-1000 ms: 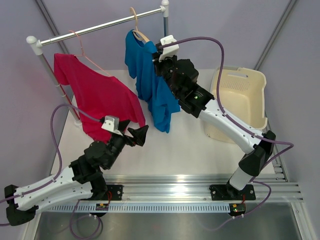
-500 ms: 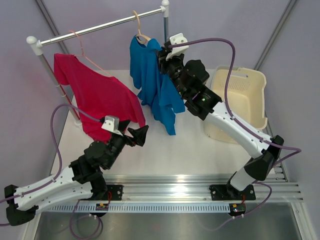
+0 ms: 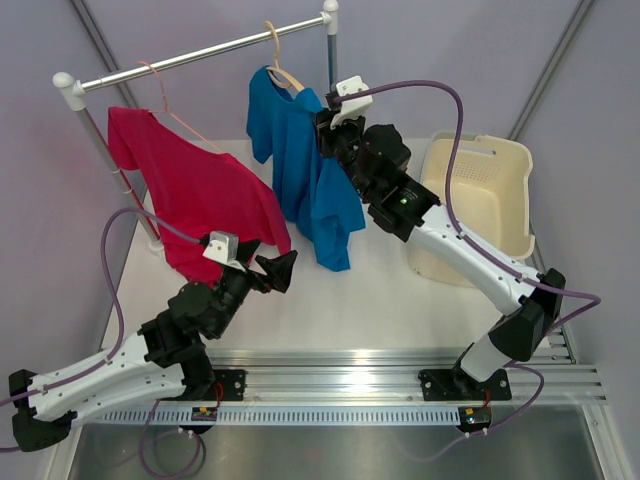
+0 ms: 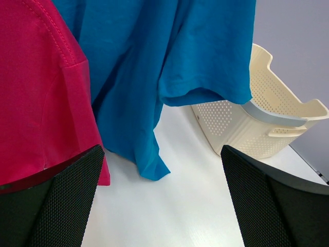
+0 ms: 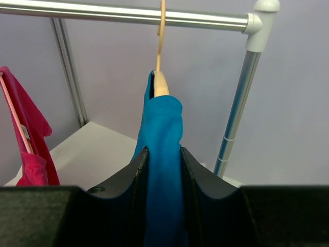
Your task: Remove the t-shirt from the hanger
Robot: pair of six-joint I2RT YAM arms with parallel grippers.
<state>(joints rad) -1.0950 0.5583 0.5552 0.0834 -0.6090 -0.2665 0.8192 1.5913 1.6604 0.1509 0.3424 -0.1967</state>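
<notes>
Where the wooden hanger (image 3: 281,70) is hooked over the rail (image 3: 190,52), near the rail's right-hand post, the blue t-shirt (image 3: 300,165) is draped from it. Its shoulder fabric just below the rail is pinched between the narrowly parted fingers of the right gripper (image 5: 163,152). The cloth is seen running down through the jaws in the right wrist view, where its lower part is cut off by the gripper body and only the hanger's hook and neck are shown. The left gripper (image 3: 279,270) is held wide apart with nothing in it, well below the rail, beside the hem of the red t-shirt (image 3: 190,190) hung toward the rail's left end. How much of the hanger's arms is covered by blue fabric cannot be made out.
</notes>
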